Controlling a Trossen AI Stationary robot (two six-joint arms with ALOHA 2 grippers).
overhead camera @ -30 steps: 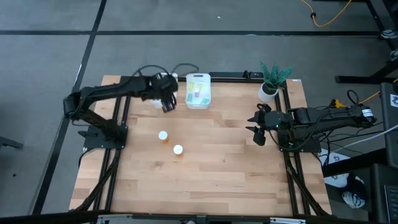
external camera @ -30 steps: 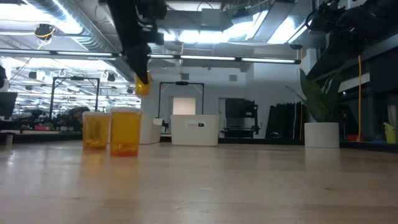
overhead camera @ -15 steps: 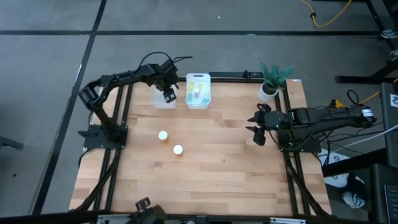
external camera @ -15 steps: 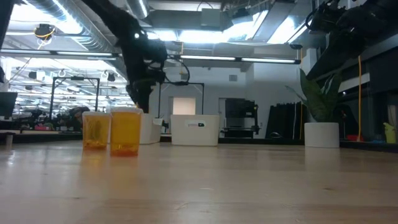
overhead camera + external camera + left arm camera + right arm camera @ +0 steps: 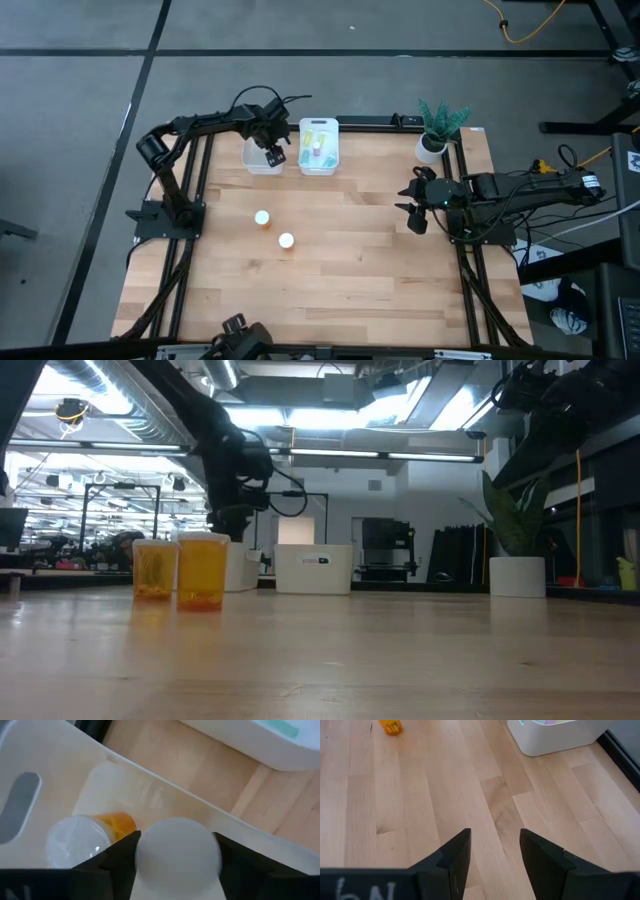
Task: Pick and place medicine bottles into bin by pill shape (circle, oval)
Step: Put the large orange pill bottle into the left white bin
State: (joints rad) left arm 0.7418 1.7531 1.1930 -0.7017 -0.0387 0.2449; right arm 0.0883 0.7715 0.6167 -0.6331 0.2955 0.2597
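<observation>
My left gripper (image 5: 273,155) is over the left white bin (image 5: 256,163) at the table's far side, opening around an orange medicine bottle whose white cap (image 5: 177,852) fills the space between the fingers. Another orange bottle (image 5: 87,837) lies on its side in that bin. Two orange bottles (image 5: 262,218) (image 5: 286,240) stand on their bases mid-table. The right white bin (image 5: 318,160) holds slim green and pinkish bottles (image 5: 316,148). My right gripper (image 5: 413,205) waits open and empty at the table's right side. My left gripper is letting go of the bottle at the cap end (image 5: 150,855), one finger (image 5: 120,865) on each side. The fingers point down into the bin from above. The cap hides the bottle's body, so I cannot tell whether it rests on the bin floor.
A white pot with a green plant (image 5: 432,145) stands at the far right corner. The black frame rail (image 5: 380,122) runs along the far edge behind the bins. Bare wood lies between the bottles and the right gripper (image 5: 492,840).
My left gripper has carried the orange bottle a little toward the far edge and down, from above the left bin to inside its rim. The arm's elbow has swung toward the far right. The right arm has kept still.
</observation>
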